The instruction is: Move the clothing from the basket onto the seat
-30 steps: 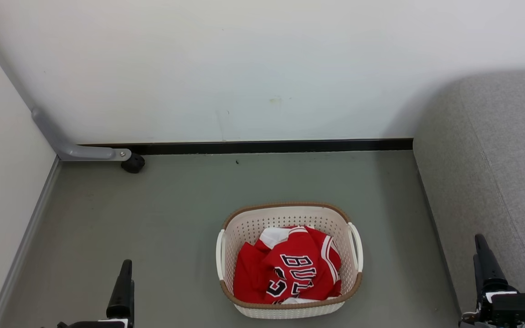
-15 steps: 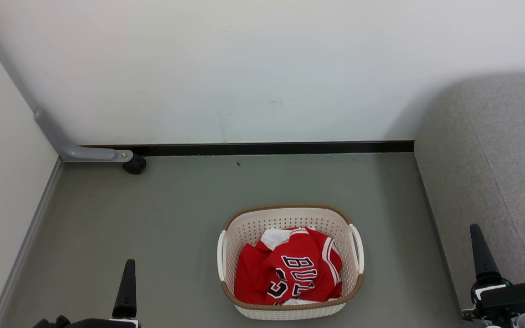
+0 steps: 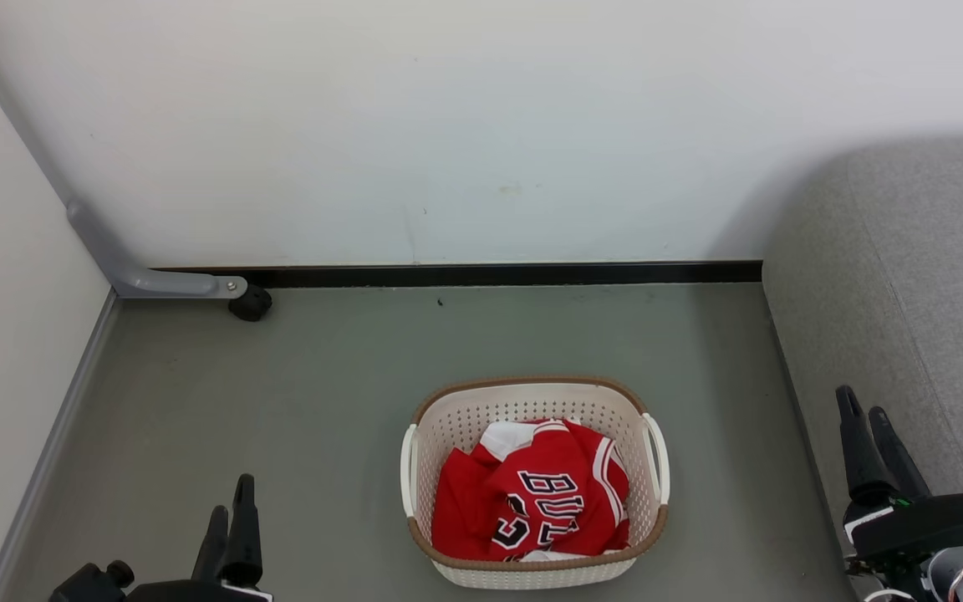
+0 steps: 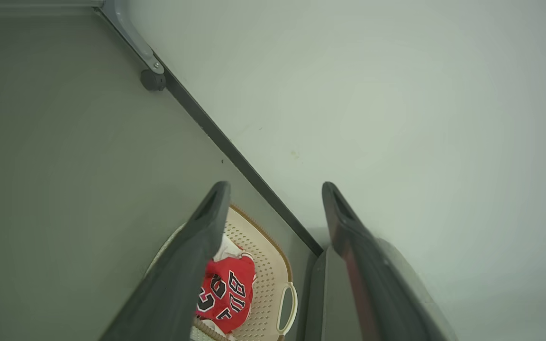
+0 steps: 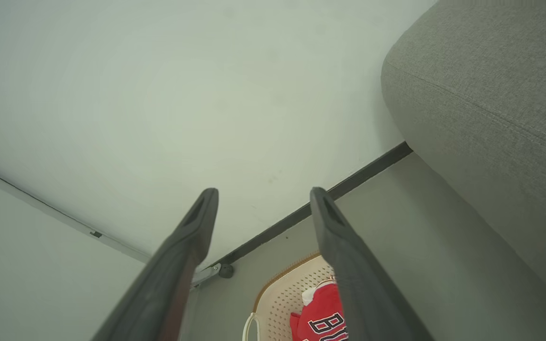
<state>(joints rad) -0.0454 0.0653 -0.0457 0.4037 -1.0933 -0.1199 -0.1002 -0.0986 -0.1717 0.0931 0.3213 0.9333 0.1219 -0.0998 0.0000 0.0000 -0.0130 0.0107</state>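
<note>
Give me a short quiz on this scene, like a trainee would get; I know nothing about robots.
1. Pick one: the grey sofa is on the robot's A) left, B) right.
2. True or false: the red clothing already lies on the sofa.
3. Fill in: the left tool and right tool both have their fingers ___ (open/shut).
Key: 1 B. 2 False, it is in the basket. 3 open.
</note>
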